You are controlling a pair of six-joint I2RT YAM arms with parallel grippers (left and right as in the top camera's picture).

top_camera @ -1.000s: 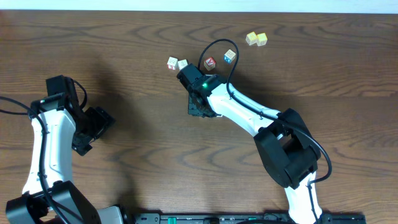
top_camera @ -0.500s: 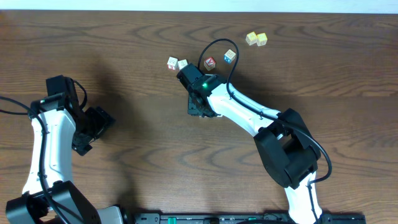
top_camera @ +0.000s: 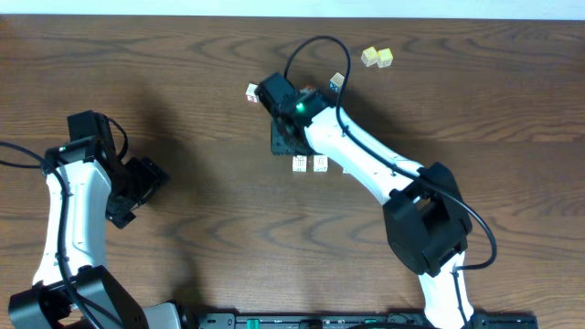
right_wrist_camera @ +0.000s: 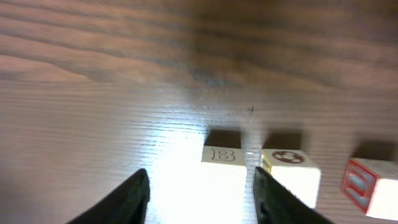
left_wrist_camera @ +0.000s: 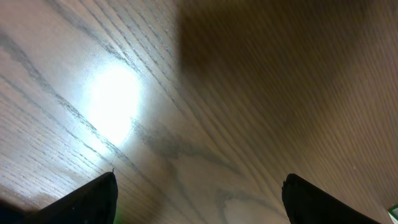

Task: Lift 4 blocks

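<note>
Two pale cream blocks (top_camera: 299, 164) (top_camera: 321, 163) lie side by side on the table, just in front of my right gripper (top_camera: 287, 149). In the right wrist view, the one marked B (right_wrist_camera: 222, 155) sits on the wood ahead of the gap between the fingers. The one with a red ring (right_wrist_camera: 289, 167) is beside it, past the right finger. My right gripper (right_wrist_camera: 200, 179) is open and holds nothing. Another pale block (top_camera: 251, 91) peeks out left of the right wrist. My left gripper (top_camera: 137, 187) (left_wrist_camera: 199, 190) hangs open over bare wood at the far left.
Two yellowish cubes (top_camera: 377, 58) sit at the back right. A blue-faced cube (top_camera: 337, 80) lies behind the right arm. A cube with a reddish face (right_wrist_camera: 367, 182) shows at the right edge of the right wrist view. The table's far edge (top_camera: 292, 16) runs along the top.
My right gripper has drawn back toward the far side and widened its jaws, uncovering the two pale blocks that it was over. The left arm has not moved.
</note>
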